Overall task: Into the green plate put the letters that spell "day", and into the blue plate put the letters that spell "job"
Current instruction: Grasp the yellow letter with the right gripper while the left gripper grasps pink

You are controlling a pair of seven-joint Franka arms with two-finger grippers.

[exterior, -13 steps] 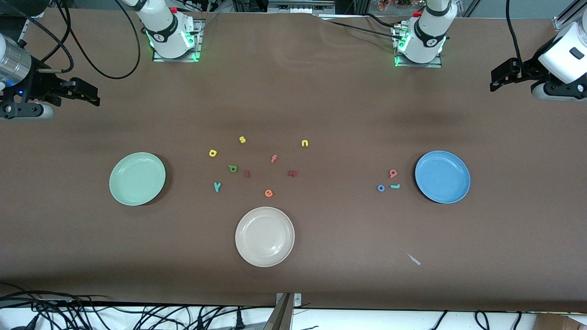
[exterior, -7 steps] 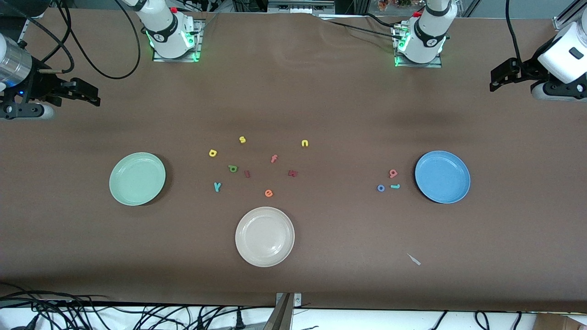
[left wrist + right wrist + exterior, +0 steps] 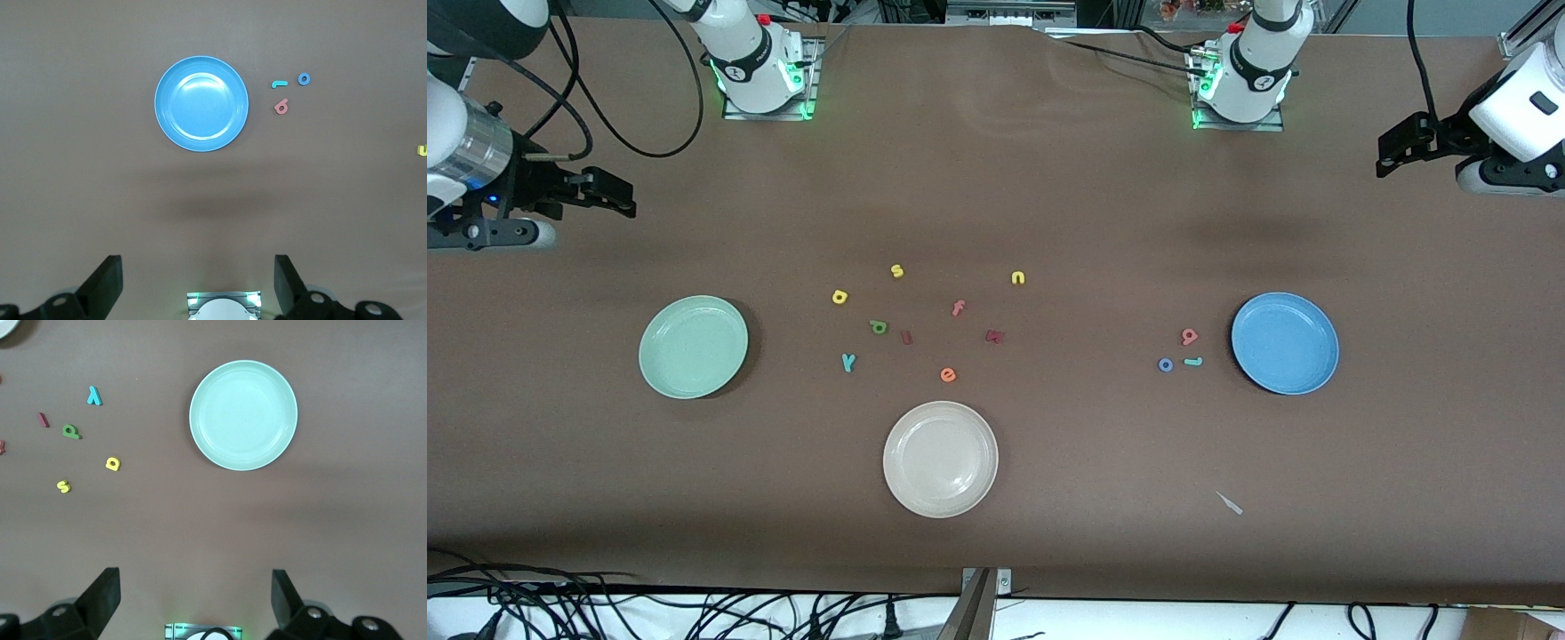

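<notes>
Three plates (image 3: 694,347), twelve foam letters (image 3: 879,327), two grippers (image 3: 609,191), jaws spread, empty

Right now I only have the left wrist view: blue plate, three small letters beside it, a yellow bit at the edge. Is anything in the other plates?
Observer: No. The green plate is bare, with the dark green d, yellow a and teal y on the table beside it.
Operator: Other plates, plural?
Observer: A cream-white plate sits nearest the front camera, also bare.
Operator: Where's the right gripper?
Observer: The right gripper is open, over bare table at its end.
</notes>
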